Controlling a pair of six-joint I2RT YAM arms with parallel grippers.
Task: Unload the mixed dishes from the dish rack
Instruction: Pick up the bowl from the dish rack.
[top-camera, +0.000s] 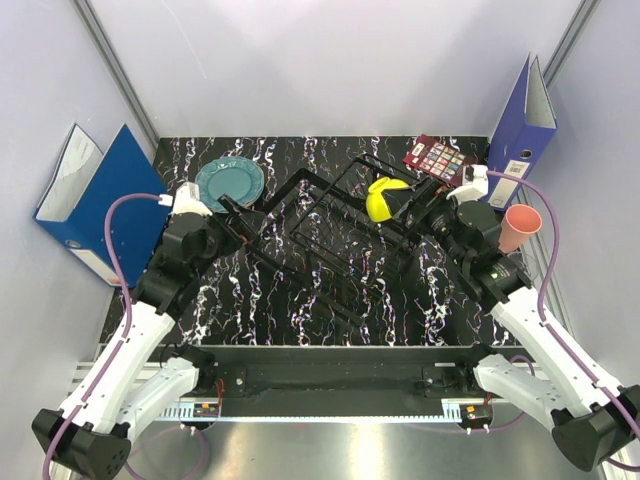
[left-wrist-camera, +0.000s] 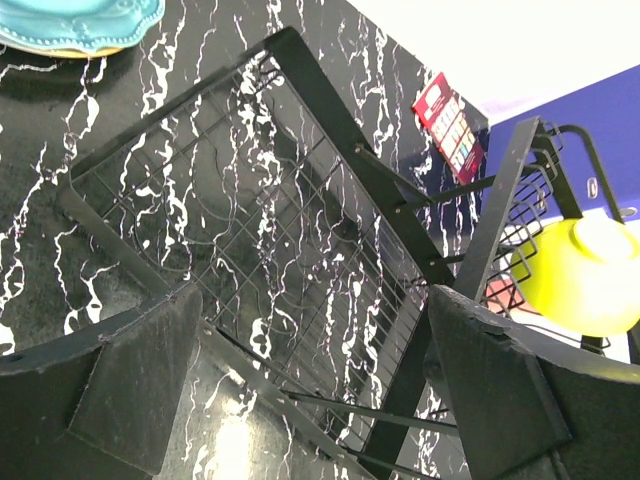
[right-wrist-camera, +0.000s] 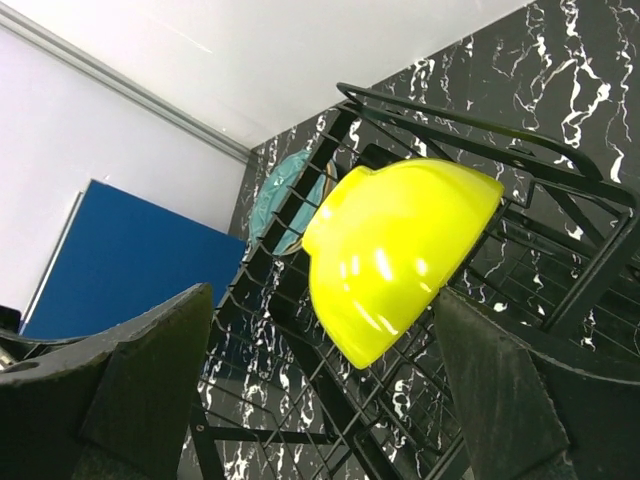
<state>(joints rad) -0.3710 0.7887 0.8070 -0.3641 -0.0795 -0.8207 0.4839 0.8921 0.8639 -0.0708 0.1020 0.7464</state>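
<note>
Black marble table: dish rack mid, yellow bowl at its far right end, teal plate far left. Left gripper and right gripper both open, holding nothing.

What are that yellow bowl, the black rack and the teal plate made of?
The yellow bowl is probably plastic or glazed ceramic: it is smooth and glossy, with bright light spots. The rack looks like metal, thin wire and flat bars, with a matt black coating. The teal plate is likely glazed ceramic: it has a soft sheen and a moulded, scalloped rim.
</note>
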